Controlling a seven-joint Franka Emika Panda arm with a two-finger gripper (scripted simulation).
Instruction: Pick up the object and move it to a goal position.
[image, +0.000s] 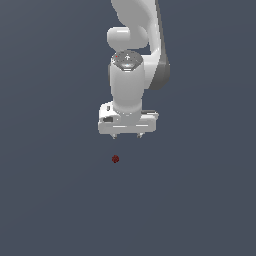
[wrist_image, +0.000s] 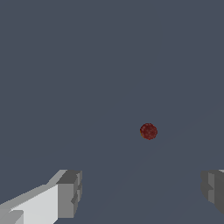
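Locating object: we find the dark red ball (image: 115, 159) lying alone on the flat slate-grey surface (image: 50, 200), lower in the exterior view than the gripper and slightly toward the exterior view's left of the gripper's centre.
Object appearance: small, roundish, dark red with darker speckles; in the wrist view (wrist_image: 148, 131) we read the mottling more clearly. It is far narrower than the gripper body.
Object contact: nothing touches it; we see open grey surface all round it in both views.
Gripper: white gripper (image: 127, 135) points straight down, its two short fingertips just showing under the wide white body. It is apart from the ball, with a clear band of grey between the fingertips and the ball.
Jaws: spread wide. In the wrist view one grey finger pad (wrist_image: 70, 192) sits at one side of the frame and the other (wrist_image: 213, 189) at the opposite edge, and the gap between them is many times the ball's width. They hold nothing.
Ball versus jaws: in the wrist view the ball lies ahead of the fingers, within the span of the gap, nearer the second pad's side.
Arm: white Panda arm (image: 131, 80) rises from the gripper and leaves the exterior view at its top edge; a dark grey segment shows on its right side in that view.
Surface: uniform, unmarked grey throughout.
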